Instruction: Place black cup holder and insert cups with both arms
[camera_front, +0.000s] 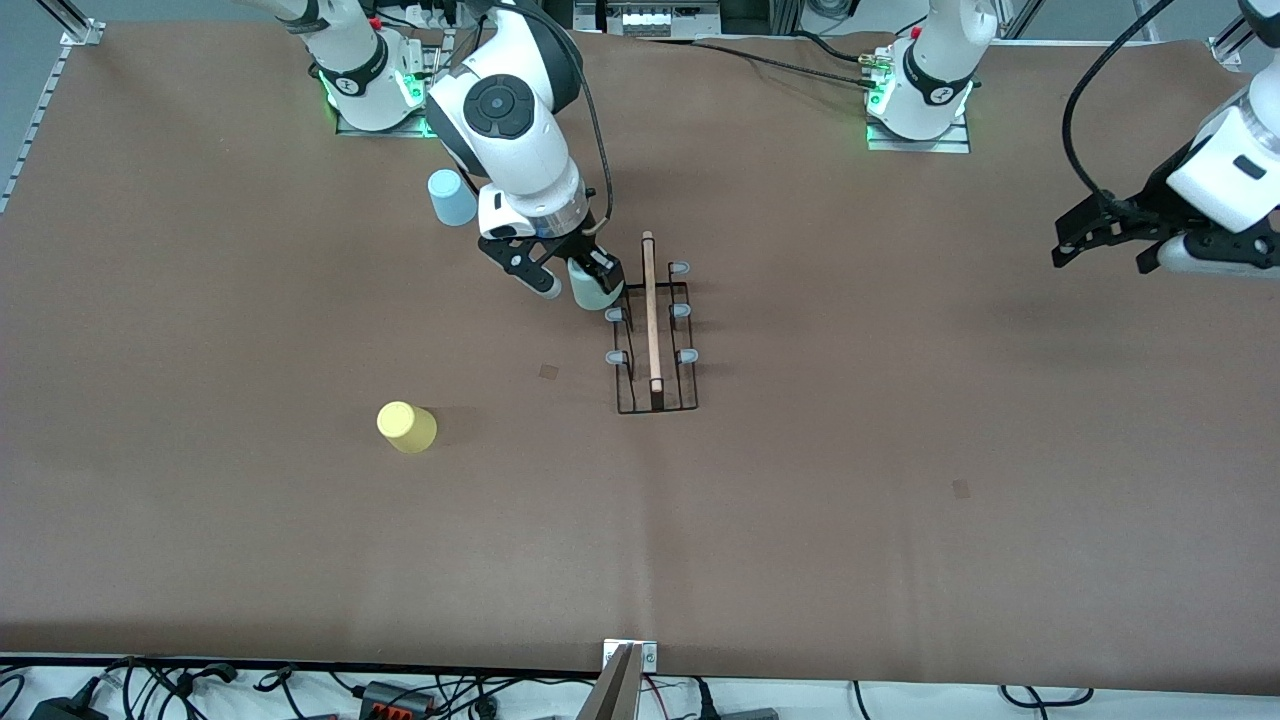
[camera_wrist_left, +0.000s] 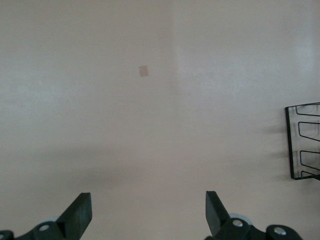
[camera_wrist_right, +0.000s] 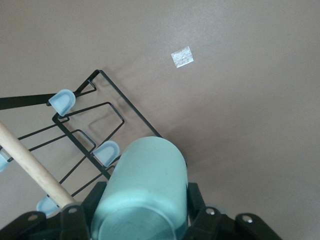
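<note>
The black cup holder (camera_front: 652, 340) stands mid-table, its wooden rod (camera_front: 651, 310) on top and blue-tipped pegs (camera_front: 617, 357) along both sides. My right gripper (camera_front: 580, 281) is shut on the mint green cup (camera_front: 593, 287) at the holder's corner nearest the robots' bases, on the right arm's side. The right wrist view shows this cup (camera_wrist_right: 145, 185) between the fingers (camera_wrist_right: 196, 200), above the wire frame (camera_wrist_right: 117, 107) and pegs (camera_wrist_right: 106, 151); the peg under it is hidden. A blue cup (camera_front: 452, 197) and a yellow cup (camera_front: 406, 427) stand on the table. My left gripper (camera_front: 1100, 238) waits open and empty (camera_wrist_left: 147, 212).
Small tape marks (camera_front: 548, 371) (camera_front: 961, 488) lie on the brown table cover. One corner of the holder (camera_wrist_left: 302, 142) shows at the edge of the left wrist view. Cables run along the table edge nearest the front camera (camera_front: 400, 690).
</note>
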